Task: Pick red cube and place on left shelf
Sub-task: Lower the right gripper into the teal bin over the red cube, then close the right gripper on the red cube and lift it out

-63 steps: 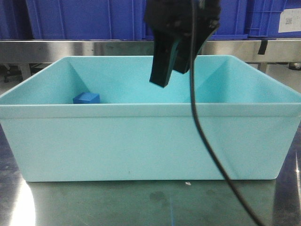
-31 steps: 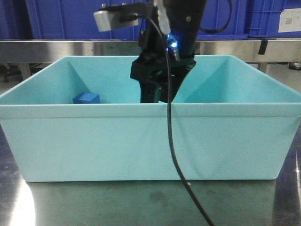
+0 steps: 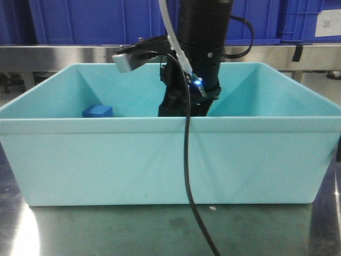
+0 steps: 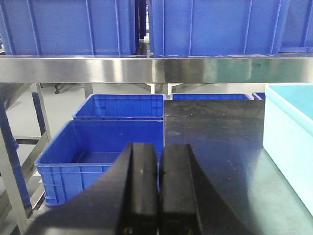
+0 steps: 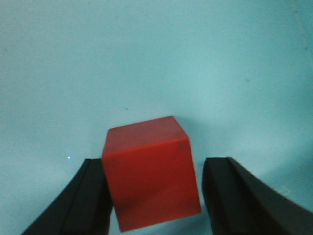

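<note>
Right tool (image 3: pixel 182 105) drops from clear above the teal tub (image 3: pixel 160 160) to down inside it. Its tips, in full sight a second ago, are now hidden behind the front wall. Grey camera housing (image 3: pixel 126 61) comes into view and sinks to back-rim level. Cable (image 3: pixel 186 176) swings from the bench's front right corner toward front centre.

Your robot's bodywork was mostly black.
You had a black, cylindrical right arm (image 3: pixel 200 32) carrying a grey camera housing (image 3: pixel 127 60), a small blue light (image 3: pixel 197 81), a white cable (image 3: pixel 166 21) and a long black cable (image 3: pixel 186 160); your left gripper (image 4: pixel 160 156) had matte black, flat-tipped fingers (image 4: pixel 144 181).
</note>
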Motion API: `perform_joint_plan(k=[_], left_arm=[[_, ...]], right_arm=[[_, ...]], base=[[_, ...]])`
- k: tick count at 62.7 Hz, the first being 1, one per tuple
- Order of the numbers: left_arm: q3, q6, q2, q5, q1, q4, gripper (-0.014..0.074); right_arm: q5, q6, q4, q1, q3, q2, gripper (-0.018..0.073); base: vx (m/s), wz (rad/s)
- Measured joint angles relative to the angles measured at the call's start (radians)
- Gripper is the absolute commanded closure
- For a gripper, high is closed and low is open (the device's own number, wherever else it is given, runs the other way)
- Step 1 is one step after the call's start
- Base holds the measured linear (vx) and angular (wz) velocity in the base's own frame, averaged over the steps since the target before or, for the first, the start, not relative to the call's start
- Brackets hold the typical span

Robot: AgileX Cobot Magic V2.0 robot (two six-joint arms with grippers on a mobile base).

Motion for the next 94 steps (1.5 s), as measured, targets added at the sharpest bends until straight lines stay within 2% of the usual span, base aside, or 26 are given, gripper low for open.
perform_joint_plan(k=[8, 18, 26, 39, 49, 54, 62, 72, 94], left_arm=[[0.0, 0.0, 0.0, 0.0, 0.0, 0.0, 0.0506], [0.0, 0.0, 0.0, 0.0, 0.0, 0.0, 0.0506], [0.0, 0.0, 0.0, 0.0, 0.0, 0.0, 0.0506], [0.0, 0.0, 0.0, 0.0, 0.0, 0.0, 0.0506], [0.0, 0.0, 0.0, 0.0, 0.0, 0.0, 0.0506], [0.0, 0.0, 0.0, 0.0, 0.0, 0.0, 0.0506], [0.0, 0.0, 0.0, 0.0, 0.0, 0.0, 0.0506], [0.0, 0.0, 0.0, 0.0, 0.0, 0.0, 0.0506], [0.0, 0.0, 0.0, 0.0, 0.0, 0.0, 0.0506]], right_arm=[[-0.005, 0.0, -0.002, 0.0, 0.0, 0.0, 0.0335], [-0.006, 0.0, -0.002, 0.0, 0.0, 0.0, 0.0447], [0.005, 0.0, 0.013, 0.0, -0.02, 0.0, 0.0466], [0.019, 0.011, 0.125, -0.012, -0.034, -0.057, 0.0466], [0.02, 0.053, 0.235, -0.073, -0.034, -0.138, 0.0466], [0.02, 0.073, 0.261, -0.11, -0.034, -0.183, 0.0473], [0.011, 0.108, 0.269, -0.169, -0.017, -0.286, 0.054], [-0.044, 0.139, 0.275, -0.229, 0.1, -0.453, 0.0536], [-0.189, 0.151, 0.274, -0.375, 0.578, -0.921, 0.0536]], base=[[0.0, 0.0], [0.0, 0.0], [0.0, 0.0], [0.0, 0.0], [0.0, 0.0], [0.0, 0.0], [0.0, 0.0], [0.0, 0.0], [0.0, 0.0]])
